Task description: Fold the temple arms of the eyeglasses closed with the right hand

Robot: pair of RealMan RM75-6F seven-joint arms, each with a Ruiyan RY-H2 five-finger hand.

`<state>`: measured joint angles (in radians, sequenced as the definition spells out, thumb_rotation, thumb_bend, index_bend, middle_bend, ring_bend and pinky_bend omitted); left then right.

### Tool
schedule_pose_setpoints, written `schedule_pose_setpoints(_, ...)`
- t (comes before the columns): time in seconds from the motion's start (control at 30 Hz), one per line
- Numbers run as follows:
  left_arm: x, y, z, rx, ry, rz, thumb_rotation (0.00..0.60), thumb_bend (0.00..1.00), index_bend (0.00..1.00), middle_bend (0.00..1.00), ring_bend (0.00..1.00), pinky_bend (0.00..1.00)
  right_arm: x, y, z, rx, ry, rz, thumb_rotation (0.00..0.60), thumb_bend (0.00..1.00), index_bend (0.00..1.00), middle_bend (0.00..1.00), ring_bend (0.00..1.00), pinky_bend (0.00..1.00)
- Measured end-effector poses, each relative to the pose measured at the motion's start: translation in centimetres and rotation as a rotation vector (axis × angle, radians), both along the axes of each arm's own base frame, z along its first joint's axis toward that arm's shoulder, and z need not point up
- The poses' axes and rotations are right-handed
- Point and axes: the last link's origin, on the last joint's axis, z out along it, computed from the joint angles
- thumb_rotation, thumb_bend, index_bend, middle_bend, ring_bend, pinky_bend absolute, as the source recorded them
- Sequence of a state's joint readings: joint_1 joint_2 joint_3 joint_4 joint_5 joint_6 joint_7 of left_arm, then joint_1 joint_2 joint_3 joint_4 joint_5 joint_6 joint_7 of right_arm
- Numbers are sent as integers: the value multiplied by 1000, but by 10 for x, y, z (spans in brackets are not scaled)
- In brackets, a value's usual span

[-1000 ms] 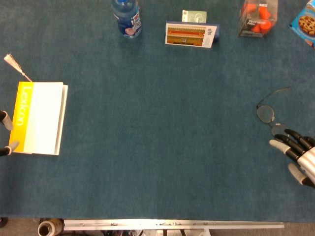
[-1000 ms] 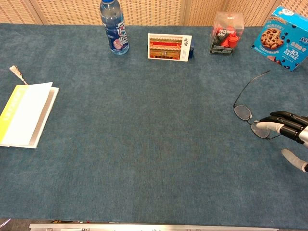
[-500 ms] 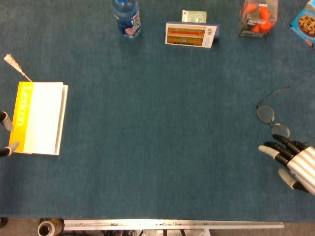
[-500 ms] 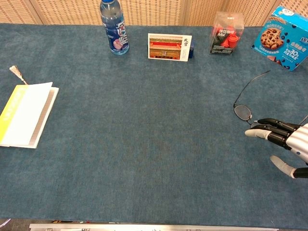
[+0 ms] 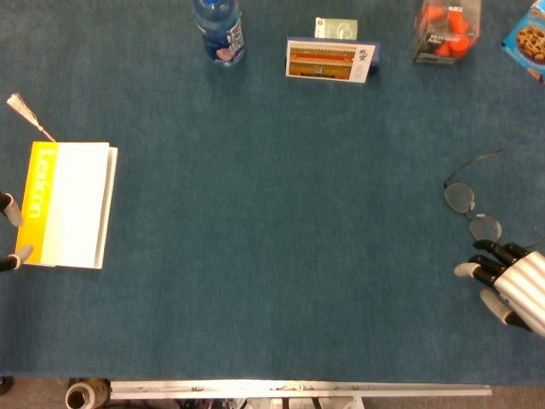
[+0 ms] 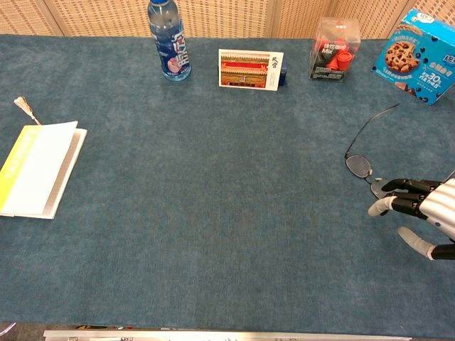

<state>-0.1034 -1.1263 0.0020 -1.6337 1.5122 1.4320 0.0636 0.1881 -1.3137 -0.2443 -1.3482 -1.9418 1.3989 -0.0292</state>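
A table covered in dark blue-green cloth (image 6: 234,177) was seen from above and from the chest, with a woven screen behind it. The eyeglasses (image 5: 467,200) were lying open near the right edge, one thin temple arm stretched away toward the far side, the lenses flat on the cloth. The right hand (image 5: 511,281) was held just beside the nearer lens, its fingers partly curled and apart, with nothing gripped; whether a fingertip touched the frame could not be told. Of the left hand (image 5: 8,234) only fingertips were shown at the frame edge beside a yellow book (image 5: 66,204), so its state could not be judged. The eyeglasses were judged light, thin-wired and easily bent or slid on the cloth; a hold on the frame front beside a hinge was thought best, the temple being pushed in gently near its hinge. "Lexicon" appeared to be printed on the book; "Mix" was read on a clear box (image 6: 334,50), and "30" on a cookie box (image 6: 419,57). A bottle (image 6: 167,39) and a picture card (image 6: 249,69) were also present.
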Motion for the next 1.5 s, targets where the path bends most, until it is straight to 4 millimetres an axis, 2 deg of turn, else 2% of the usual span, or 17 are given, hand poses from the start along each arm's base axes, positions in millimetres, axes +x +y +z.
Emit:
schedule_pose_setpoints(0.43,2,-1,-3,-10,7,-16,600,0,558,509,413,535,4,1,5,-19,16,2,600,511,477,547,323,526)
schedule_pose_setpoints(1.5,2,-1,-3,-12,7,-14,600,0,558,509,413,536,-11,-8,19,-53,208,-86,600,511,483,552,330,537)
